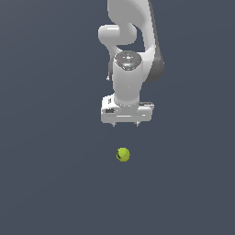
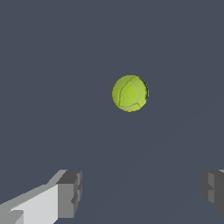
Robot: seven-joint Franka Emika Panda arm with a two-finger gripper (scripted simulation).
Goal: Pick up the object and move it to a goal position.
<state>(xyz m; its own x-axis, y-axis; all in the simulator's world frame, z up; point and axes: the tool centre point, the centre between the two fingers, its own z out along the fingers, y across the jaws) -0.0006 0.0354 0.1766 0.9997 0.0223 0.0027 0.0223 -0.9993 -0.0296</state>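
The object is a small yellow-green ball (image 1: 123,154) with a dark curved mark, lying on the dark grey floor. The wrist view shows the same ball (image 2: 130,93) well apart from my fingers. My gripper (image 1: 125,124) hangs from the white arm above the ball in the exterior view, with a clear gap between them. Its two fingertips (image 2: 69,193) stand wide apart and nothing lies between them, so the gripper (image 2: 140,192) is open.
The white arm (image 1: 131,50) comes down from the upper edge of the exterior view. Around the ball is only plain dark grey floor (image 1: 55,174).
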